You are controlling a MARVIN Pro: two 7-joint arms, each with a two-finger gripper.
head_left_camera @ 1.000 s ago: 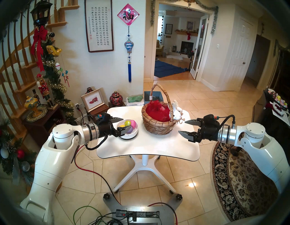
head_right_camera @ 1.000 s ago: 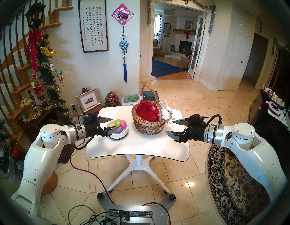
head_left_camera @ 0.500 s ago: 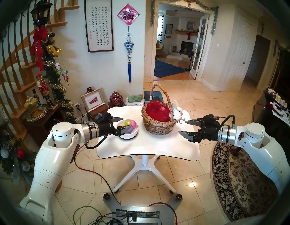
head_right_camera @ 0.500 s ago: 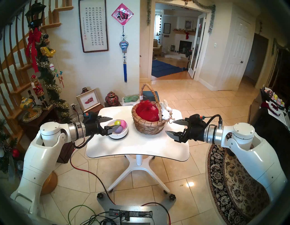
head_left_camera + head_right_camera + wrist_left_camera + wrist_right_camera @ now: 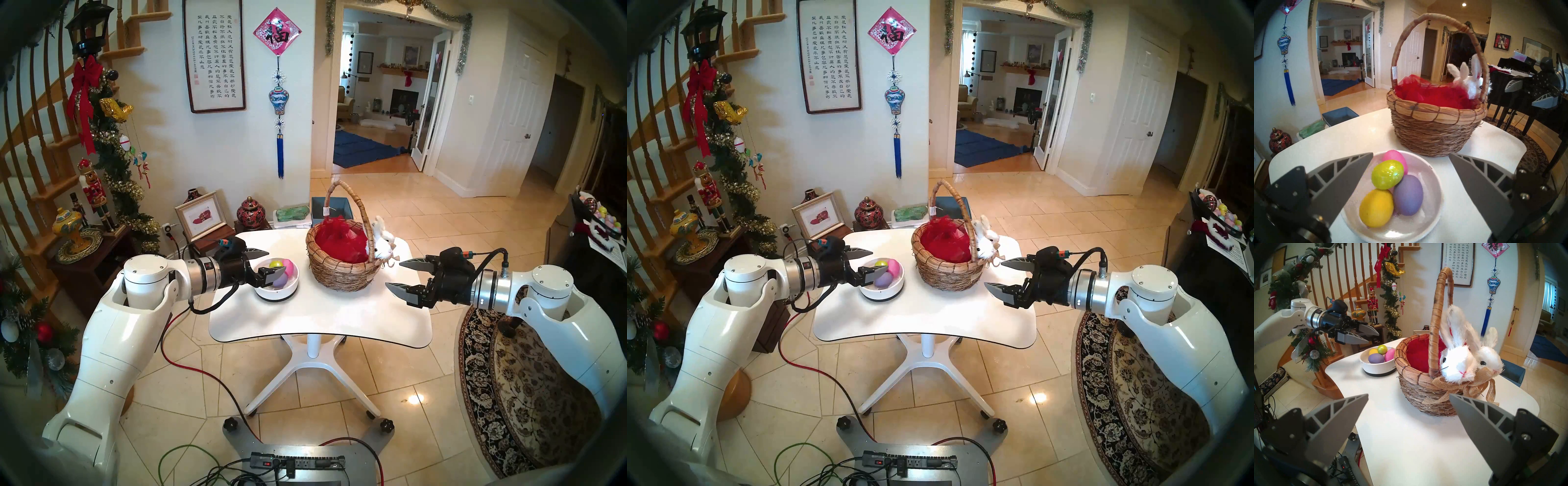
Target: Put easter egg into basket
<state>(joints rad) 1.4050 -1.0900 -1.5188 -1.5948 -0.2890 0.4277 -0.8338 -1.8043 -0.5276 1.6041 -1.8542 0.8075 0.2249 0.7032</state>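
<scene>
Left gripper [image 5: 269, 262] hovers level above the bowl [image 5: 291, 286], spread and empty; right gripper [image 5: 393, 275] likewise, beside the basket [image 5: 342, 275].

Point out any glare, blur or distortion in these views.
Head views: fisheye bends the walls, dark rim, light glare on the floor tile. Left wrist view: sparkle on the glittery green egg, soft near jaws. Right wrist view: bunnies sharp, edges bowed.

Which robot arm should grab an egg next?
Probably the left. Its open claw hangs right over the white bowl of eggs, nearest the glittery green egg. The right claw, also open, sits past the basket, far from the eggs.
</scene>
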